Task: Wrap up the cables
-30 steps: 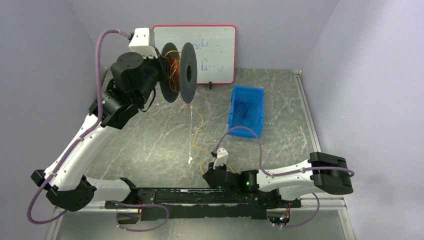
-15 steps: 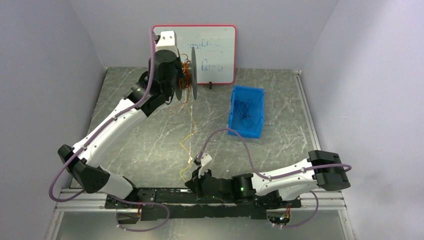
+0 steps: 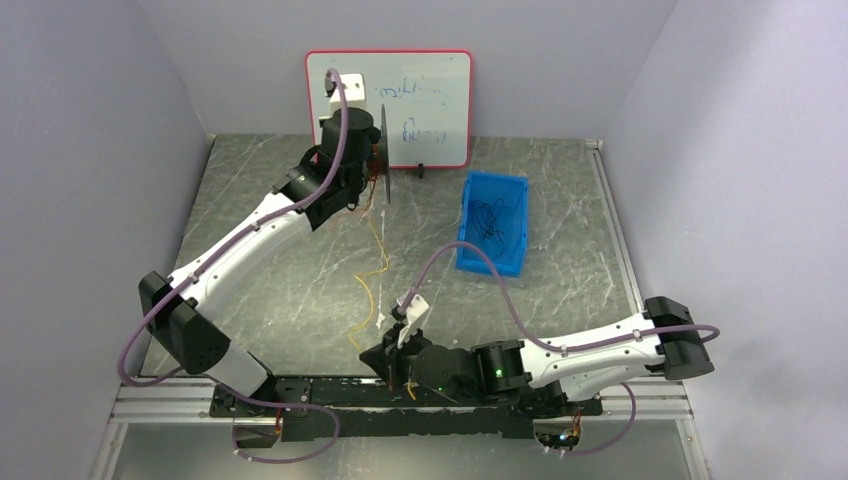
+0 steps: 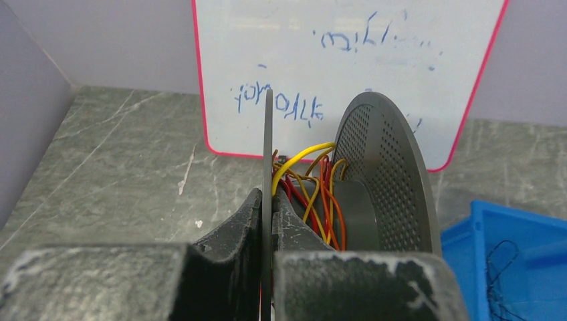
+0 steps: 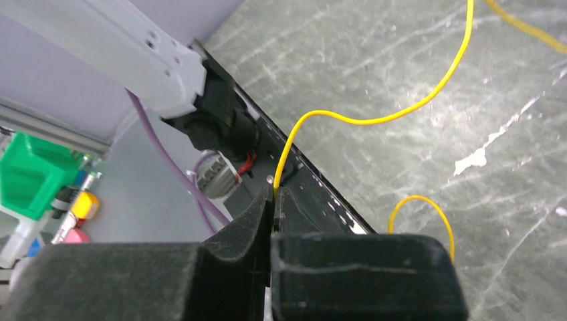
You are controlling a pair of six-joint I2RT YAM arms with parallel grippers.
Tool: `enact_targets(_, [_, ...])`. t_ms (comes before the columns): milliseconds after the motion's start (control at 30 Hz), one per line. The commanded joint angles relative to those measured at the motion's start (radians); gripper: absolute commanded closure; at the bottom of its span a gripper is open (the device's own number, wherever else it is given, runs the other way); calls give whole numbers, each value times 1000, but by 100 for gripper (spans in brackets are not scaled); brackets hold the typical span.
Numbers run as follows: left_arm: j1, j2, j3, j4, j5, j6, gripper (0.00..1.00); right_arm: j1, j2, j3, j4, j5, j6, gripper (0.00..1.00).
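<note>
A grey two-flange spool (image 3: 383,150) is held up in front of the whiteboard, edge-on to the top camera. My left gripper (image 3: 372,172) is shut on its near flange (image 4: 268,154), one finger on each side. Yellow, orange and red cables (image 4: 315,190) are wound on the hub beside the perforated far flange (image 4: 388,180). A thin yellow cable (image 3: 377,245) hangs from the spool to the table and runs to my right gripper (image 3: 386,358) at the near edge. In the right wrist view that gripper (image 5: 273,195) is shut on the yellow cable (image 5: 374,121).
A blue bin (image 3: 492,222) with thin dark wires stands right of the middle, and also shows in the left wrist view (image 4: 515,267). A red-framed whiteboard (image 3: 425,95) leans on the back wall. A black rail (image 3: 330,392) runs along the near edge. The yellow cable's free tail hangs by my right gripper.
My left arm has swung the spool right, toward the whiteboard, turning it edge-on. My right gripper has moved left along the near edge with the cable in it.
</note>
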Motion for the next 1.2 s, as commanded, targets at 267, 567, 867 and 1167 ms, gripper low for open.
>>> enact_targets(267, [7,29,-128,111,-71,-54,93,157,-45,380,-433,195,-119,100])
enact_targets(567, [2,7,-249,115,-70,-108,93,174,-49,647,-679,345,-231,100])
enact_targets(867, [-10,9,-310,119,-67,-122,93,175,-35,834,-628,404,-418,100])
enact_targets(1167, [-56,-75,-414,132,-11,-114,93,172,-77,850,-371,612,-798,100])
